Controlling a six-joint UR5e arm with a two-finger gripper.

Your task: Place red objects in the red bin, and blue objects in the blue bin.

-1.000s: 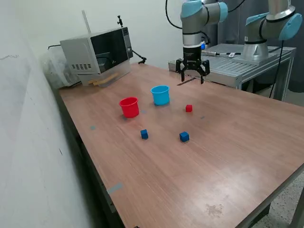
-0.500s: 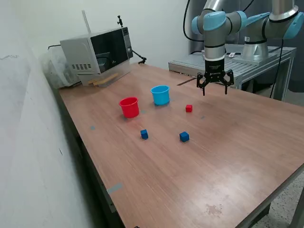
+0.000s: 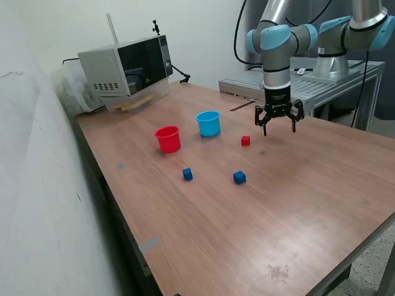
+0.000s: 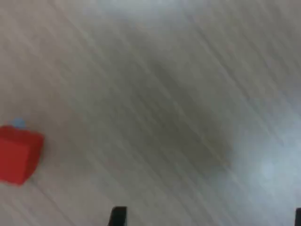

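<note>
One red cube [image 3: 245, 140] lies on the wooden table [image 3: 296, 203]; it also shows in the wrist view [image 4: 18, 153]. No second red cube is in view. Two dark blue cubes [image 3: 187, 175] [image 3: 239, 177] lie nearer the front. The red cup [image 3: 168, 139] and the light blue cup [image 3: 208, 123] stand side by side toward the microwave. My gripper [image 3: 279, 128] hangs open and empty above the table, to the exterior view's right of the red cube. Two fingertips show in the wrist view.
A microwave [image 3: 126, 68] stands at the table's back corner with wooden pieces [image 3: 137, 105] before it. A metal bench [image 3: 302, 86] and a second arm [image 3: 361, 31] are behind the table. A wall runs along the exterior view's left.
My gripper has swung from behind the blue cup toward the exterior view's right and then down toward the table near the red cube. The cubes and cups have not moved.
</note>
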